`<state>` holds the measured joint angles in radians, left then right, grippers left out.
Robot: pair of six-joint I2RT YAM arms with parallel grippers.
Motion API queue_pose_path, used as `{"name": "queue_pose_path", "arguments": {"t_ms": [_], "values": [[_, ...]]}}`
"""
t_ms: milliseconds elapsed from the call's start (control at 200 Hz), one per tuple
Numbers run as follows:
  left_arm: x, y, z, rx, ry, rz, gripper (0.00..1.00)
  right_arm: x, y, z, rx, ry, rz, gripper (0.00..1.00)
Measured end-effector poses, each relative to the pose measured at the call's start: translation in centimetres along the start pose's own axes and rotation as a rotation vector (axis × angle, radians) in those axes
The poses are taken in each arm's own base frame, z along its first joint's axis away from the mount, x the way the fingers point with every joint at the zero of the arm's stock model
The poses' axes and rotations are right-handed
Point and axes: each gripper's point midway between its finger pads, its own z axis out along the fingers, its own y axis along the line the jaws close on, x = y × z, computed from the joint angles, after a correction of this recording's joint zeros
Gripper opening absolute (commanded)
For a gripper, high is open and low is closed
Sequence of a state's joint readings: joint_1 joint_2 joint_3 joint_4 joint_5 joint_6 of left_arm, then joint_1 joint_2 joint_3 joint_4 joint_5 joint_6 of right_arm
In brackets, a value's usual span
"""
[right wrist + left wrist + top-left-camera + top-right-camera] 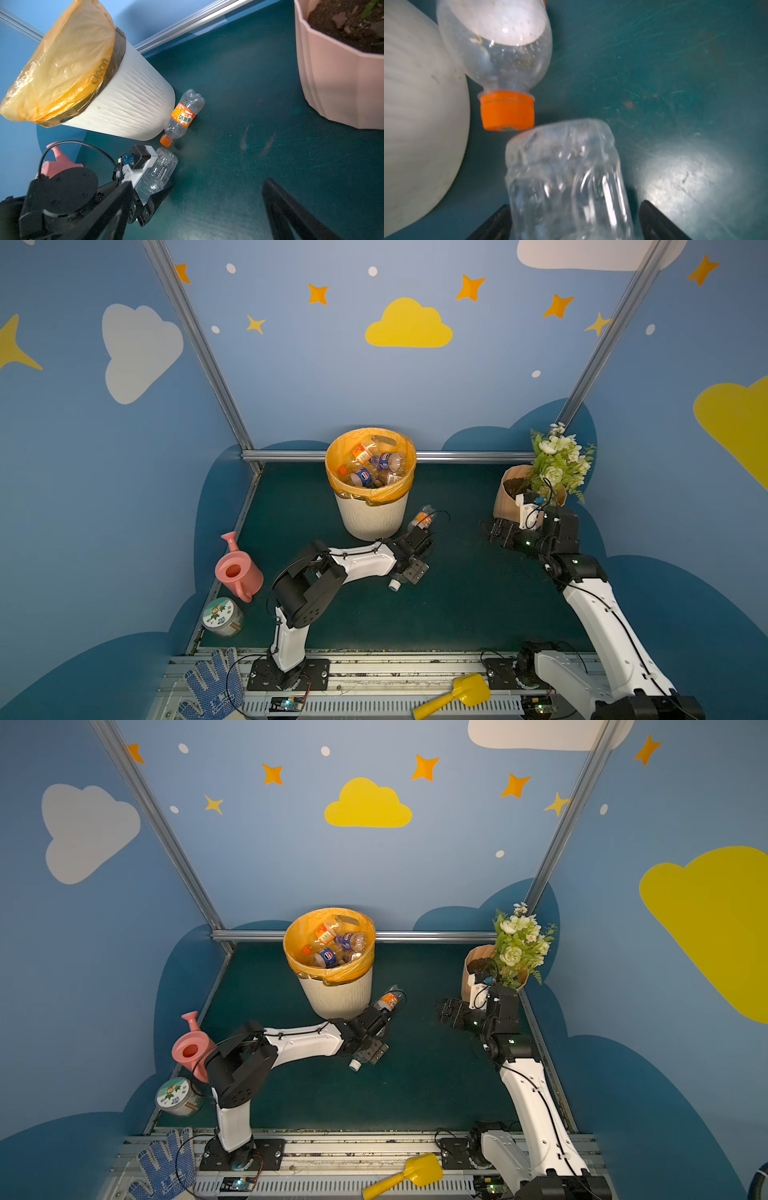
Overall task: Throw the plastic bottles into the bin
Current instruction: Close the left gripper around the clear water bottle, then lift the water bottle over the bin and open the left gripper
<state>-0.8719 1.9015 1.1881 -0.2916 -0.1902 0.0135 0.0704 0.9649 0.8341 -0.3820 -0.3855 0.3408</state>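
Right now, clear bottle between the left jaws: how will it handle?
The clear bottle looks empty, so likely light. Its thin, dented wall may crumple when squeezed. Lying on its side, it could roll if nudged.

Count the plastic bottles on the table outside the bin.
2. An orange-capped bottle lies beside the base of the bin; a clear bottle lies between the jaws of the left gripper. Others may be hidden.
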Motion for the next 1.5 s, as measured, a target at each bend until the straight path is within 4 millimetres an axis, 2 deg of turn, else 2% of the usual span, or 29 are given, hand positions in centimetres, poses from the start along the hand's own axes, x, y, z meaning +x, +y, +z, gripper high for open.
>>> {"name": "queue_pose_path", "arguments": {"t_ms": [85,195,305,596,731,811,936,1166,1301,1502], "values": [[0.5,0.0,-0.7,0.004,0.002,-0.005,0.83,0.2,-0.2,0.1,0.002,0.005,0.004,0.95],[0.5,-0.1,-1.6,0.011,-0.010,-0.013,0.82,0.4,-0.2,0.1,0.003,0.008,0.007,0.95],[0.4,-0.2,-2.0,0.016,-0.020,-0.028,0.73,0.4,-0.2,0.1,0.002,0.008,0.008,0.95],[1.2,-0.5,-1.6,0.026,-0.006,-0.059,0.72,0.5,-0.5,0.2,0.005,0.011,0.013,0.95],[1.6,-0.8,-0.7,0.027,0.016,-0.059,0.62,0.4,-0.5,0.0,0.005,0.007,0.014,0.95],[1.4,-0.9,-0.8,0.036,0.008,-0.063,0.58,0.3,-0.5,-0.1,0.006,0.000,0.014,0.95],[1.3,-1.1,-0.9,0.051,0.005,-0.066,0.45,0.4,-0.5,-0.1,0.004,0.000,0.015,0.95],[1.5,-1.3,-1.2,0.068,-0.002,-0.070,0.42,0.5,-0.7,-0.2,0.003,0.002,0.020,0.95],[1.2,-1.2,-4.1,0.097,-0.069,-0.092,0.42,0.4,-0.7,-0.3,0.004,-0.002,0.020,0.95],[-4.5,-0.5,-12.9,0.164,-0.374,-0.144,0.42,0.7,-0.8,-0.2,0.003,0.001,0.031,0.94]]}}
